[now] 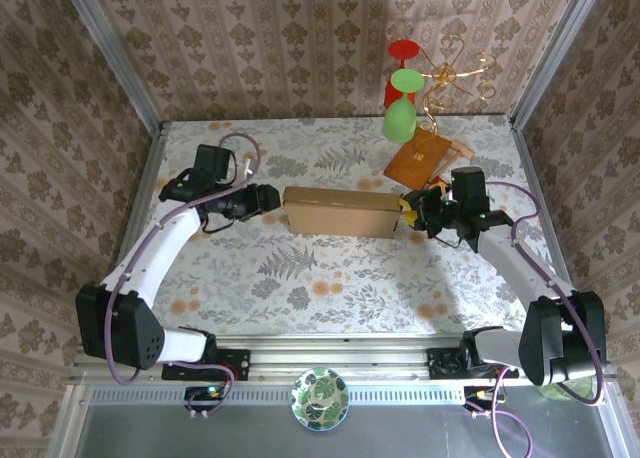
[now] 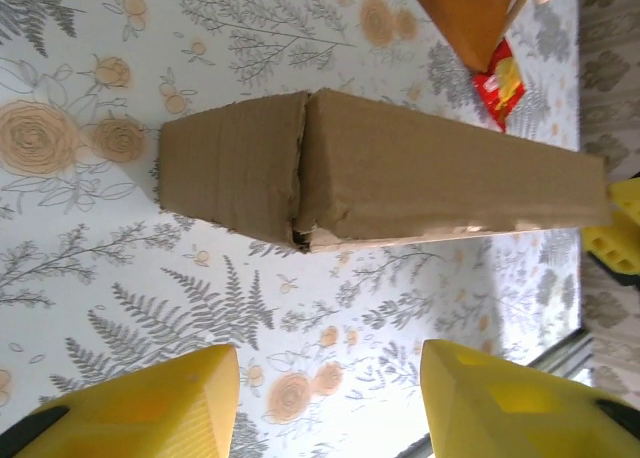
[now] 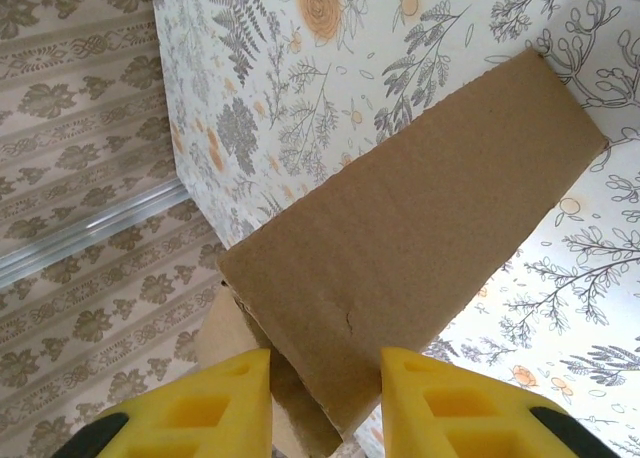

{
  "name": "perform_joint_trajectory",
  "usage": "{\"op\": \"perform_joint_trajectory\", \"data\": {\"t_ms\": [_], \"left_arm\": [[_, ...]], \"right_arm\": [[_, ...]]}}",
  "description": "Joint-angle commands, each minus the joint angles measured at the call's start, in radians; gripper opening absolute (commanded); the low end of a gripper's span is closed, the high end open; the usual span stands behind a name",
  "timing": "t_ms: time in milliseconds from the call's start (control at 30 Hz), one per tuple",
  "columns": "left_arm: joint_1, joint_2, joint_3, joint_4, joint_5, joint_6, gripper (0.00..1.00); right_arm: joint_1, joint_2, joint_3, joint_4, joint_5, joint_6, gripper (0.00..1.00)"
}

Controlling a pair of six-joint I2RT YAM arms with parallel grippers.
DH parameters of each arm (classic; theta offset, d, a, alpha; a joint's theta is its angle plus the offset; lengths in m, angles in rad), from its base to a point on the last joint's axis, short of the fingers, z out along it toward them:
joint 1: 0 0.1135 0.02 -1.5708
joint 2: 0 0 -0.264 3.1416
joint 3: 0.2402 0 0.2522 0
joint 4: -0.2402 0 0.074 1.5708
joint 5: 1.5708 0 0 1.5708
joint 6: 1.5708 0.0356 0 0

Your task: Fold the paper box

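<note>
The near corner of the paper box ran down between the yellow fingers of the right gripper, and the bottom of the frame cut it off there. The cardboard filled the narrow gap between the fingers, but whether they actually pinched it could not be told. A second layer of cardboard showed under the top panel at that corner, its shape hard to make out.

From above, the box lay closed and flat in the middle of the desk, long side running left to right. The right gripper sat at its right end, and the left gripper sat just off its left end.

In the left wrist view the left gripper stood open. Its fingers were wide apart with bare desk between them, clear of the box. The box's end flap met the long side at a ragged seam that gaped a little at the lower corner. A yellow finger of the right gripper showed at the box's far end.

Beyond the box's far right corner lay an orange-brown flat piece, with a red packet just beside it, partly cut off from sight. At the back, a red piece and a green piece hung by a gold wire stand; what they were was too small to tell. A leaf-patterned bowl sat at the near rail between the arm bases.
</note>
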Motion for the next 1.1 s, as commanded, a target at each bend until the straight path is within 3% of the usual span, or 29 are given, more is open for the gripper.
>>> {"op": "perform_joint_trajectory", "data": {"t_ms": [0, 467, 733, 1067], "left_arm": [[-0.003, 0.033, 0.032, 0.037, 0.066, -0.072, 0.53], [0.015, 0.135, 0.003, 0.172, 0.036, -0.086, 0.51], [0.012, 0.155, -0.101, 0.236, 0.044, -0.094, 0.29], [0.004, 0.132, -0.142, 0.231, 0.029, -0.070, 0.21]], "right_arm": [[0.003, 0.030, 0.001, -0.064, 0.021, -0.019, 0.31], [0.003, 0.030, 0.001, -0.070, 0.017, -0.025, 0.30], [0.003, 0.042, 0.014, -0.086, 0.013, -0.051, 0.30], [0.002, 0.068, 0.049, -0.148, 0.000, -0.144, 0.30]]}}
